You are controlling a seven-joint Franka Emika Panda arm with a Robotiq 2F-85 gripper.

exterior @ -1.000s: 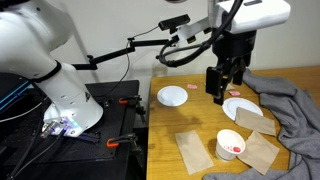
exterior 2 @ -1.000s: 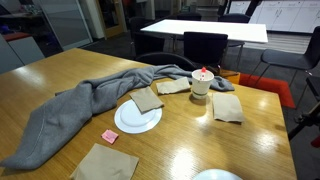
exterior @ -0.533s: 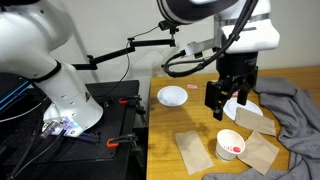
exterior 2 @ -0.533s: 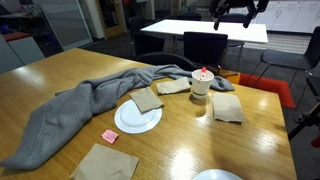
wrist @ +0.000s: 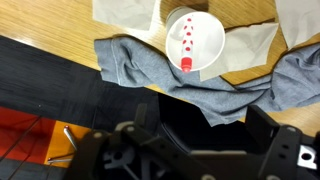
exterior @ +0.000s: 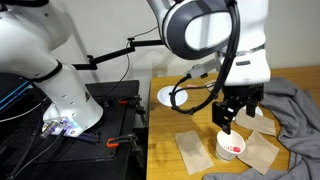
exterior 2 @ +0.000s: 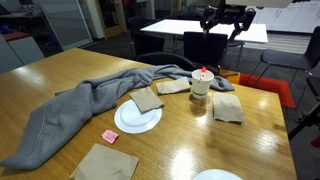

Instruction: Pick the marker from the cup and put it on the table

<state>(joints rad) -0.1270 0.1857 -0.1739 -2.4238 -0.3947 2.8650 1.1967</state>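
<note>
The white cup (exterior: 231, 146) stands on the tan table (exterior: 163, 128), and the red and pinkish marker (exterior: 234, 150) lies inside it. In another exterior view the cup (exterior 2: 202, 84) has the marker's red tip (exterior 2: 203, 72) poking out of its top. In the wrist view I look straight down into the cup (wrist: 196, 42), with the marker (wrist: 185, 47) lying across it. My gripper (exterior: 228, 121) hangs open and empty above the cup, not touching it. It shows high over the cup in an exterior view (exterior 2: 222, 20). Its two fingers stand wide apart in the wrist view (wrist: 205, 125).
A grey cloth (exterior 2: 70, 110) sprawls over the table beside the cup. Tan pads (exterior: 192, 150) lie around the cup. A white plate (exterior 2: 137, 120) carries one pad; another plate (exterior: 166, 96) sits farther off. A black stand (exterior: 110, 110) adjoins the table edge.
The gripper has moved from above the plate and cloth toward the cup and lower. It now hangs over the cup and has come into the second exterior view. The cup and marker have not moved.
</note>
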